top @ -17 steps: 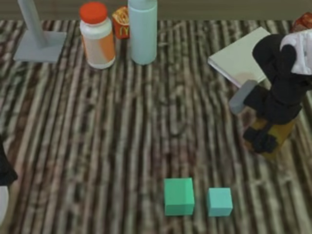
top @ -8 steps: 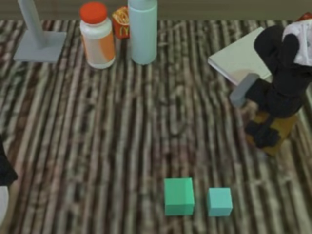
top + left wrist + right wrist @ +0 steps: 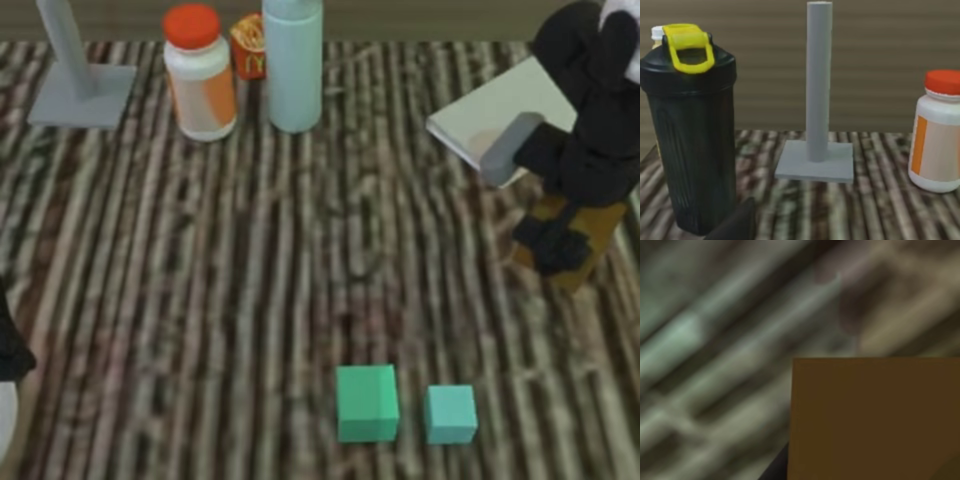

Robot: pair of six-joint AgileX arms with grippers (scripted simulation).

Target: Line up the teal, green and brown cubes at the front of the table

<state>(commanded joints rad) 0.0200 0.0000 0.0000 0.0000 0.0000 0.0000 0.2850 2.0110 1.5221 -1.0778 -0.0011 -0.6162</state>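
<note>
Right gripper: the right gripper (image 3: pixel 562 250) is sitting at about three o'clock on the table (image 3: pixel 200 300), its fingers closed around the brown cube (image 3: pixel 590 235), which is filling the right wrist view (image 3: pixel 875 420).
Brown cube: it is being held clear of the surface, as far as I can judge (the blurred stripes behind it in the wrist view suggest height), near the corner of the pale book (image 3: pixel 490 115).
Green cube: the green cube (image 3: pixel 367 402) is resting at roughly six o'clock, at the front.
Teal cube: the teal cube (image 3: pixel 450 414) is lying just beside the green one, toward five o'clock, with a small gap between them.
Left gripper: the left arm is sitting parked at the eight o'clock edge; the left wrist view shows only a black shaker bottle (image 3: pixel 692 135), a grey stand (image 3: pixel 817 100) and an orange-capped jar (image 3: pixel 937 135), so I cannot tell how its fingers stand.
Step in hand: carrying the brown cube down to the front row.
Doing it well: keeping the cube high enough to pass over the teal one, squaring its faces to the row, lowering it in line with the other two, most likely at the four-to-five o'clock end, with a matching gap, and releasing only once it is resting flat.
</note>
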